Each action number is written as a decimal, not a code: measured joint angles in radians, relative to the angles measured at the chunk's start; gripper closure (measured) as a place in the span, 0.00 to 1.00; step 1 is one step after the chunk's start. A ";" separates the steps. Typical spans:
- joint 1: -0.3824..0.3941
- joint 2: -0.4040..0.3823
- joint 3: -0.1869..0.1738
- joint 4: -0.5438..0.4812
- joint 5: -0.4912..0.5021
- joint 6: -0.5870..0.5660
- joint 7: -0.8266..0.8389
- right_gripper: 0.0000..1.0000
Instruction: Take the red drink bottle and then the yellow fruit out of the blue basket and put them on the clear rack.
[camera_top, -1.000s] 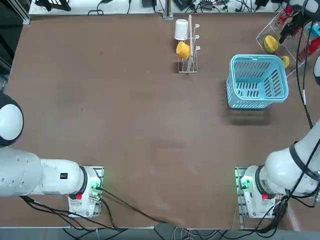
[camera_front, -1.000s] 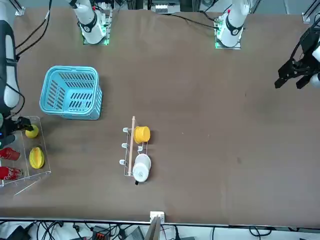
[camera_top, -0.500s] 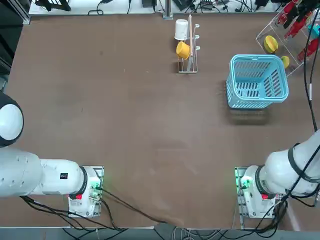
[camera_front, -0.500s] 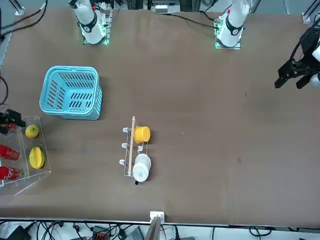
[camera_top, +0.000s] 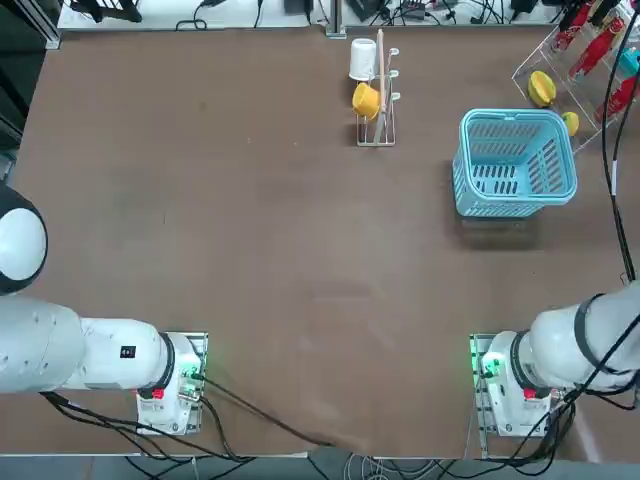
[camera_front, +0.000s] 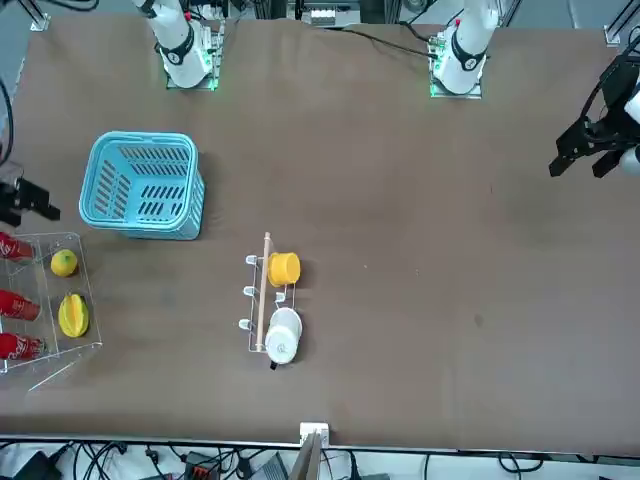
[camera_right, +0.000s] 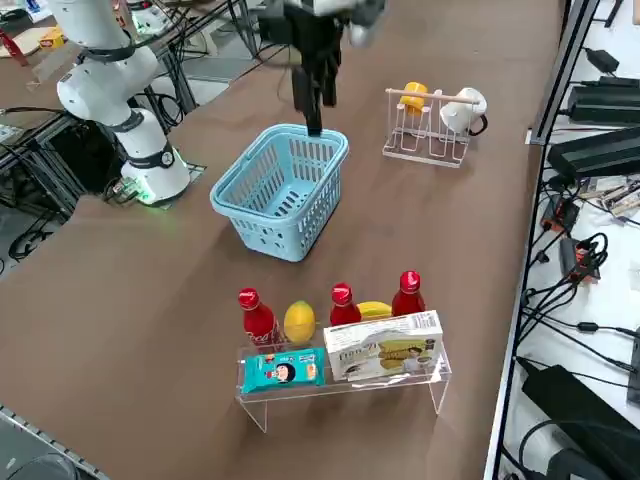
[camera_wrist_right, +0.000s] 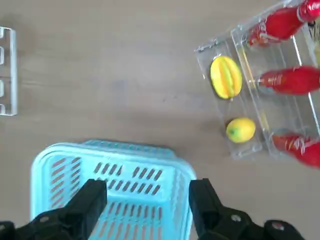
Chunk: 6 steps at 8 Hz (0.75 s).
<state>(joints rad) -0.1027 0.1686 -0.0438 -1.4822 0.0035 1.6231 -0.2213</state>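
We find three red bottles (camera_right: 257, 315) upright on the clear rack (camera_right: 345, 390), with the round yellow fruit (camera_right: 299, 322) between two of them and a larger oval fruit (camera_right: 374, 311) further along. A blue packet (camera_right: 283, 370) and a box (camera_right: 383, 346) occupy the rack's upper tier. The basket (camera_right: 283, 188) holds nothing on the table (camera_right: 120, 290) nearby. The right end effector (camera_wrist_right: 148, 200) hangs above the basket, fingers (camera_wrist_right: 88, 203) spread and gripping nothing.
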 joint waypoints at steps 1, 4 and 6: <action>0.009 -0.035 0.000 -0.001 0.000 -0.043 0.034 0.00; 0.029 -0.110 0.010 -0.018 0.000 -0.112 0.165 0.00; 0.036 -0.178 0.028 -0.085 -0.001 -0.123 0.214 0.00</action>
<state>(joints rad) -0.0671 -0.0095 -0.0161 -1.5675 0.0030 1.5003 -0.0070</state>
